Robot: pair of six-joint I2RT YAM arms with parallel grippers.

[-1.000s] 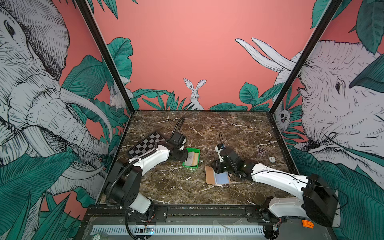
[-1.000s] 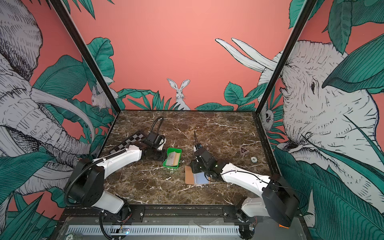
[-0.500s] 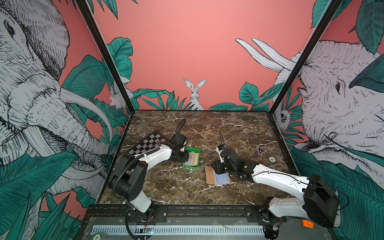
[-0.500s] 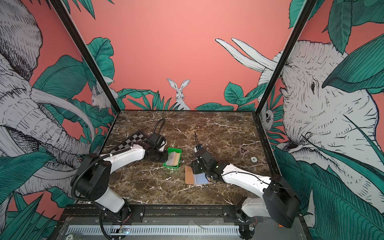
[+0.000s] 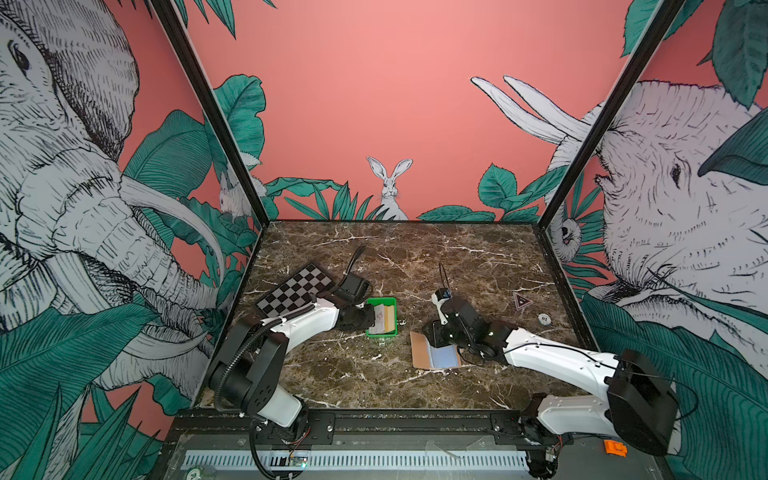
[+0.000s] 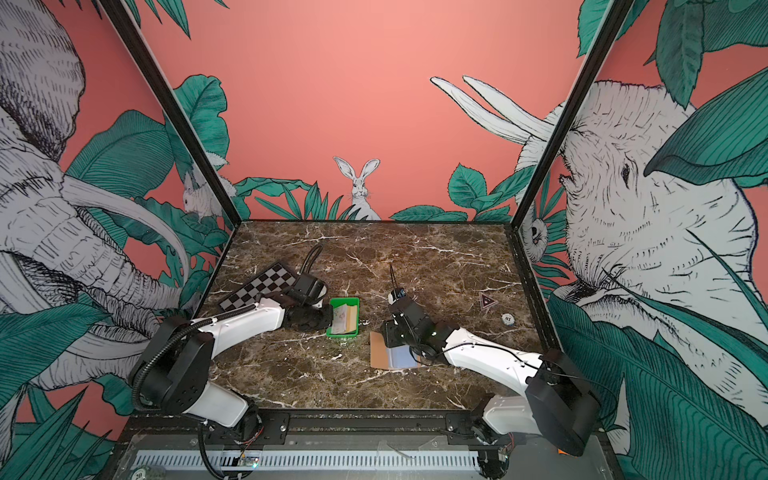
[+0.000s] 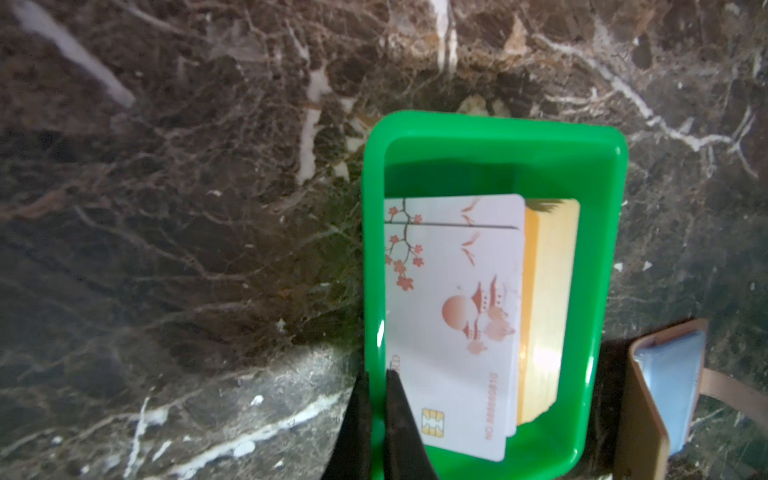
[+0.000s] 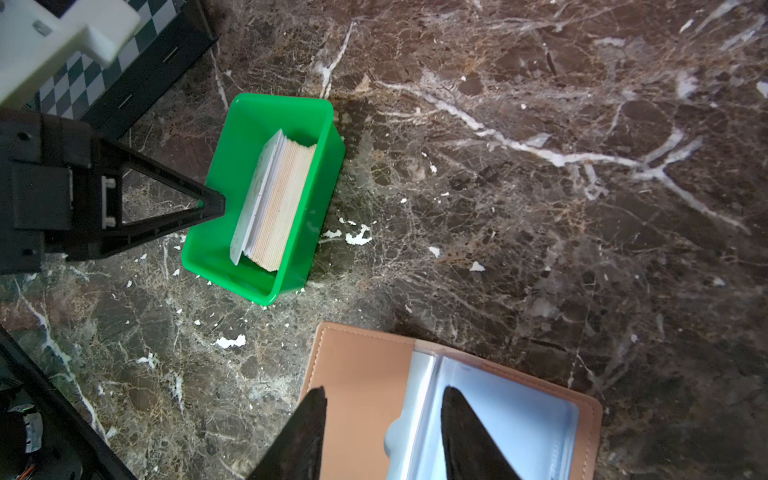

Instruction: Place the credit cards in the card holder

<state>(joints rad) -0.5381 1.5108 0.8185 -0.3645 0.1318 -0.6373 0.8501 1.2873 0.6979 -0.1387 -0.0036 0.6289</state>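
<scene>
One green tray [image 5: 381,300] on the marble bench [image 5: 478,266], holding one stack of credit cards [image 7: 457,316] stood on edge: white ones with orange prints in front, yellowish-tan ones behind. Exact card count cannot be told. One card holder [image 5: 419,353], tan, lies open and flat on the bench just beside the tray, pale blue sleeve [image 8: 519,415] facing up. One checkered board [image 5: 296,289] sits by the left arm. One small round token [image 5: 543,319] and one triangular sticker [image 5: 520,300] lie close together toward the right wall.

Two hands. Left hand [image 7: 376,399] is at the tray's near wall; in the left wrist view its fingers [image 7: 399,415] are pinched together on the green rim, one inside by the front white card, one outside. Right hand [image 8: 382,419] has fingers apart, tips over the open card holder; whether they touch it cannot be told, and nothing is gripped.

Versus a second ago: left hand has closed from partly apart down to the rim pinch, and the left arm has pushed in toward the tray. Right hand spread unchanged, same spot on the holder. Tray has turned slightly; holder and board unmoved.
</scene>
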